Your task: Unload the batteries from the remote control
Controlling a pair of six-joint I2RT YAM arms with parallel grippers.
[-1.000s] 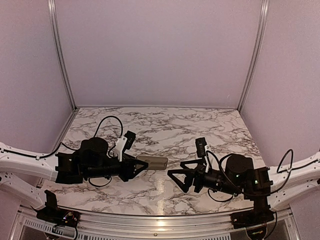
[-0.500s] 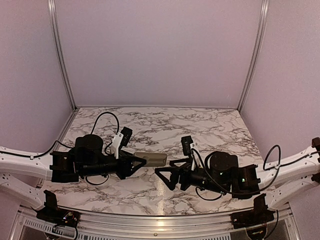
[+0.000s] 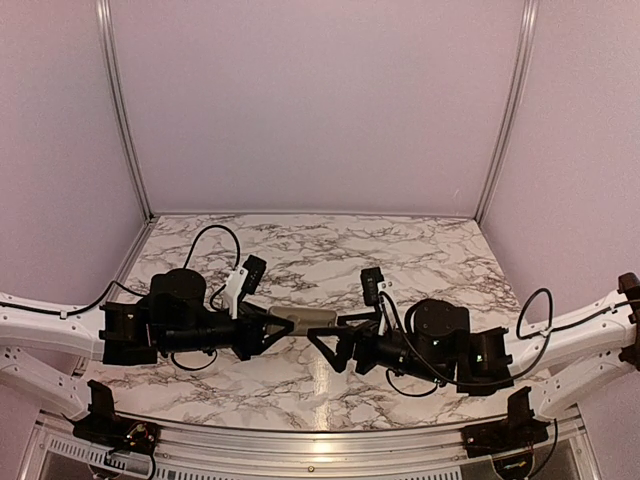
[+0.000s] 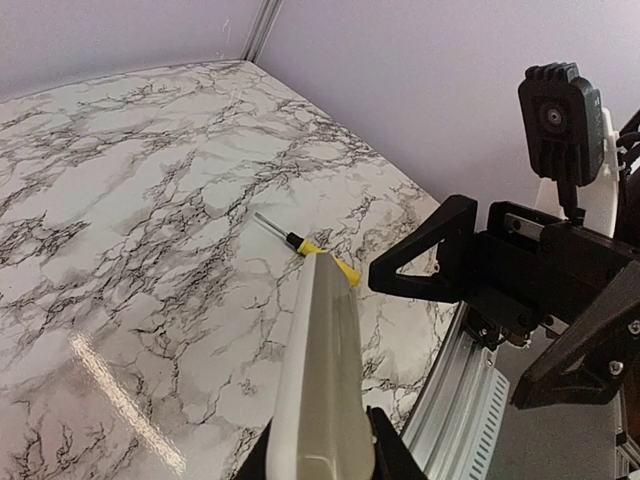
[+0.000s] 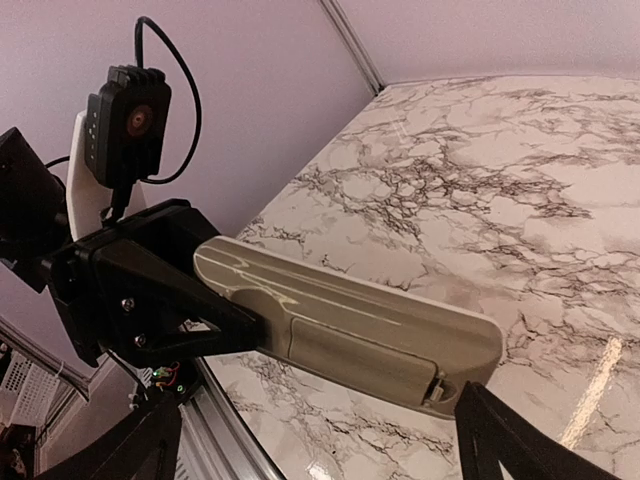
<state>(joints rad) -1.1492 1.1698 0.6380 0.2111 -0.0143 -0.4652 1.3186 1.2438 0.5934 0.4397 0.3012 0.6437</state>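
Observation:
My left gripper (image 3: 278, 322) is shut on one end of the remote control (image 3: 305, 320) and holds it level above the table. In the right wrist view the remote's (image 5: 350, 320) grey-beige back faces the camera, and the battery cover (image 5: 365, 358) is closed over the recess. The batteries are hidden. My right gripper (image 3: 328, 336) is open, with its fingers (image 5: 510, 440) below and to either side of the remote's free end, not touching it. In the left wrist view the remote (image 4: 320, 380) runs up from my left gripper (image 4: 320, 458).
A yellow-handled screwdriver (image 4: 300, 243) lies on the marble table (image 4: 120, 200) beyond the remote's tip. The metal rail (image 4: 470, 390) of the table's near edge runs under the right arm. Side and back walls enclose the table.
My right arm has moved left toward the remote, bringing its open fingers to the remote's free end. My left gripper has kept hold of the remote and shifted slightly left.

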